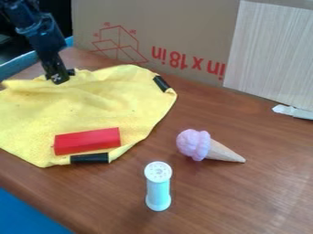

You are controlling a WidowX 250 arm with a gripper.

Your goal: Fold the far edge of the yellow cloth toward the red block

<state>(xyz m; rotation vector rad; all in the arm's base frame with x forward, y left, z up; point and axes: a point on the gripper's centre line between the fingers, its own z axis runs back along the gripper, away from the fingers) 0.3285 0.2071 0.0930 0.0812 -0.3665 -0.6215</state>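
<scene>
The cardboard box [165, 23] bore large red print [188, 62], upside down, that read "in x 18 in". Beside it, a red line drawing of an open box [120, 46] carried small marks, too tiny to read.

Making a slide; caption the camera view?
Black gripper at a yellow cloth bearing a red block, toy ice-cream cone nearby.

Block [87, 141] on cloth [92, 109]; ice-cream cone [198, 145] right of cloth; cylinder [158, 192] before and left of cone; cardboard [183, 27] behind cloth.
</scene>
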